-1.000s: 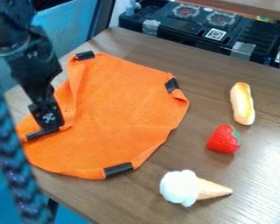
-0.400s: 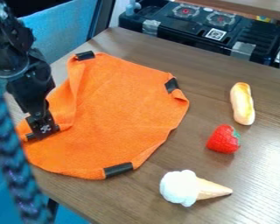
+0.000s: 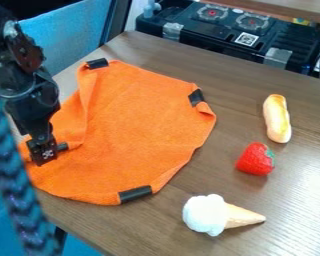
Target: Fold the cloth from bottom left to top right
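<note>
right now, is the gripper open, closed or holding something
Gripper: at the left part of the orange cloth; whether it is open, closed or holding cannot be told.

Glossy black arm (image 3: 30,92), white-marked black end effector (image 3: 44,158)

Blk WidowX 250 arm (image 3: 8,35) comes in at the view's upper L, above the jaws & a bit to their L. Wrist (image 3: 22,55) sits up over the jaws, w/ the gripper (image 3: 44,160) hanging below it, tilted slightly so the jaw end pts down & a touch to the view's R. Gripper housing (image 3: 34,102) is directly above the jaws, approx. in line w/ them. Sq. marker w/ wht pattern (image 3: 48,154) is on the jaws' camera-facing side, nr the low end.
</note>
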Controlling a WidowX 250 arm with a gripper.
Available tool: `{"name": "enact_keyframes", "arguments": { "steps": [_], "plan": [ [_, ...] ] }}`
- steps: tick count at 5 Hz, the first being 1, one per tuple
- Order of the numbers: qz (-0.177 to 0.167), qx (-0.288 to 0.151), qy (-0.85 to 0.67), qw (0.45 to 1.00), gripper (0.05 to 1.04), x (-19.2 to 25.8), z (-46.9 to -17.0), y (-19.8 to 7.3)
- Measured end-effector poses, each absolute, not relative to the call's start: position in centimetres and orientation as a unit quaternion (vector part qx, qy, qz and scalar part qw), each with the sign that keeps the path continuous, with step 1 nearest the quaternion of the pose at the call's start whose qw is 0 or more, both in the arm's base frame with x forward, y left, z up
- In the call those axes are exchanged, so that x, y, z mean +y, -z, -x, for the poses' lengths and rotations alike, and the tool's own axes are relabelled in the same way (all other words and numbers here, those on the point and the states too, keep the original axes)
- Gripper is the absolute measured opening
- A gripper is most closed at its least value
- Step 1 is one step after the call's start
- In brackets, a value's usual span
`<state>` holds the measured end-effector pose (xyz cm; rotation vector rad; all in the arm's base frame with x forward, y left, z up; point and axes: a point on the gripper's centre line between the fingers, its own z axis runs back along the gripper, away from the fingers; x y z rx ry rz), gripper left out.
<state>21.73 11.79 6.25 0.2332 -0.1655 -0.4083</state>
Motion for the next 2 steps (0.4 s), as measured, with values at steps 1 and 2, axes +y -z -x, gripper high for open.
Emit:
{"name": "enact_keyframes", "arguments": {
  "steps": [1,2],
  "plan": [
    [-0.119,-0.078,0.199,0.97,1.001,11.97,-21.77,-5.94],
    [-0.122,-0.071,0.197,0.97,0.941,11.94,-21.88,-5.52]
  ]
}}
